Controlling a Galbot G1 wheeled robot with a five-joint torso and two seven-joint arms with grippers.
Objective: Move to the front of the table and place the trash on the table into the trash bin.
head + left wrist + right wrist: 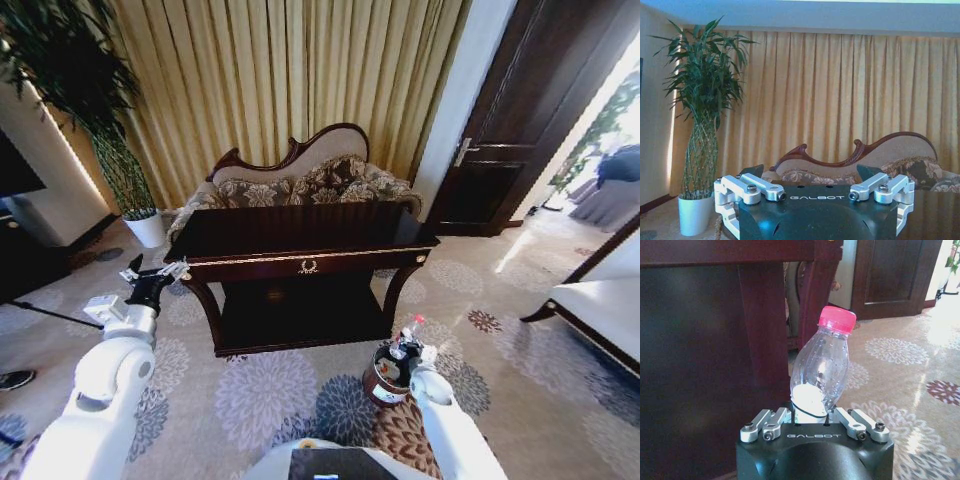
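Note:
The dark glossy table [300,235] with gold trim stands straight ahead, its top bare. The trash I see is a clear plastic bottle [822,365] with a red cap. My right gripper [812,412] is shut on its lower end, and the bottle leans up and away from the fingers. In the head view my right gripper [405,355] holds the bottle [412,330] just above the round dark-brown trash bin [380,388], which stands on the carpet by the table's front right leg. My left gripper [160,272] hovers open at the table's left end, holding nothing.
A patterned sofa [300,180] stands behind the table before gold curtains. A white plant pot [148,228] sits at the back left and a dark door [520,120] at the back right. White furniture [600,300] lines the right edge. Flowered carpet lies in front.

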